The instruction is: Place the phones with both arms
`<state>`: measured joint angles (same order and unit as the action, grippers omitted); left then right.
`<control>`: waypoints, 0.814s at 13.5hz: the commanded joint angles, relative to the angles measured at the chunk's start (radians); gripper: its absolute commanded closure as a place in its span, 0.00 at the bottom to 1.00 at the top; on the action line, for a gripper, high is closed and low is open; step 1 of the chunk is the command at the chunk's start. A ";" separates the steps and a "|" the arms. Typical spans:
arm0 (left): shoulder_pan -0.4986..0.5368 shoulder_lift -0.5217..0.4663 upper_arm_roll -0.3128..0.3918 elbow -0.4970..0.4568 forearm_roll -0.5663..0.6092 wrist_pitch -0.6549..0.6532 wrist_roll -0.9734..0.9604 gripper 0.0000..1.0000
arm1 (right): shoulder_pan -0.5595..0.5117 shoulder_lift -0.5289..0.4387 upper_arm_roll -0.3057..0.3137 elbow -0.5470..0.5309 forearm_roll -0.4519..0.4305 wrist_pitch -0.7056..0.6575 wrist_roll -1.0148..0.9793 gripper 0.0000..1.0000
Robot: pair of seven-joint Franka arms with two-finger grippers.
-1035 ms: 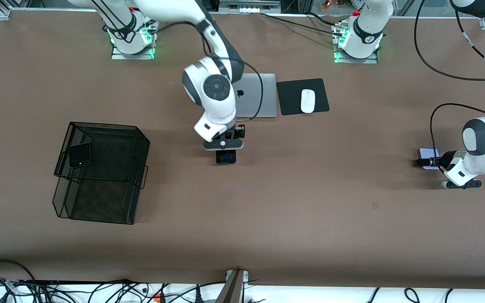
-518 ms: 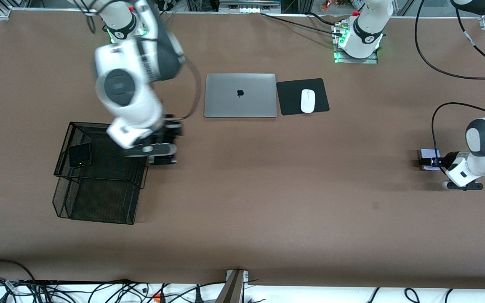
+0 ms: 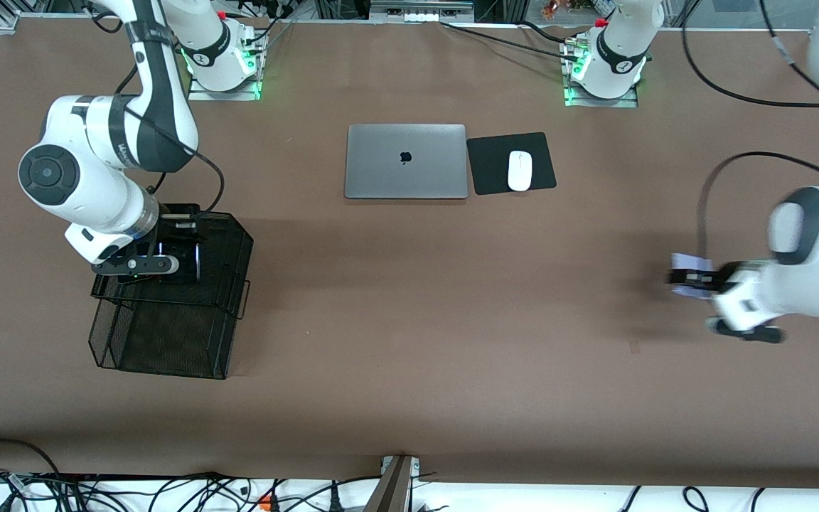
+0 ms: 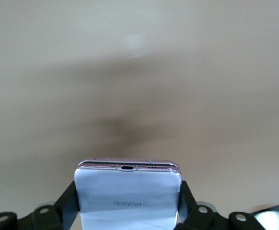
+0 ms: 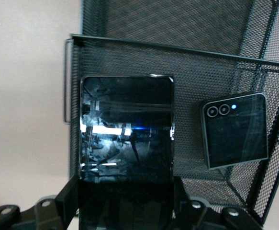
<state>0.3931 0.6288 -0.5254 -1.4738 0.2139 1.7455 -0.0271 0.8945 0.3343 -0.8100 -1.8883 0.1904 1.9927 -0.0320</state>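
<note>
Right gripper (image 3: 168, 264) carried black phone (image 5: 126, 129) over basket (image 3: 168, 341).

Phones: two over basket (image 3: 168, 313), one aloft.

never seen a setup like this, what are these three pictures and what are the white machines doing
These are two white robot arms bolted along one edge of a brown table. The wide picture looks down from a camera facing them; the other two come from small cameras on each arm's wrist.

The right hand hangs over the top tier of a black mesh tray, shut on a long black phone. A small black phone already lies in that tray.

The left hand is over bare table at the left arm's end, shut on a white-lavender phone.

Also on the table, near the arms' bases: a closed grey laptop and beside it a white mouse on a black pad.
</note>
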 commanded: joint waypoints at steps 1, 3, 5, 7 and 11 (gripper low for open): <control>-0.231 0.035 0.001 0.030 -0.013 0.015 -0.250 0.91 | -0.008 0.050 0.003 -0.002 0.043 0.043 -0.034 1.00; -0.383 0.098 0.004 0.075 -0.013 0.098 -0.415 0.90 | -0.022 0.097 0.003 0.001 0.101 0.067 -0.068 1.00; -0.472 0.138 0.004 0.076 -0.016 0.231 -0.537 0.90 | -0.025 0.118 0.003 0.009 0.136 0.069 -0.078 1.00; -0.543 0.192 0.004 0.076 -0.018 0.348 -0.602 0.90 | -0.028 0.133 0.003 0.015 0.170 0.069 -0.078 0.22; -0.643 0.301 0.004 0.073 -0.013 0.636 -0.750 0.89 | -0.042 0.124 0.000 0.063 0.175 0.022 -0.086 0.00</control>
<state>-0.2206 0.8831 -0.5316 -1.4456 0.2104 2.3140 -0.7246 0.8704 0.4659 -0.8099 -1.8655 0.3423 2.0621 -0.0905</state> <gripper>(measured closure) 0.163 0.000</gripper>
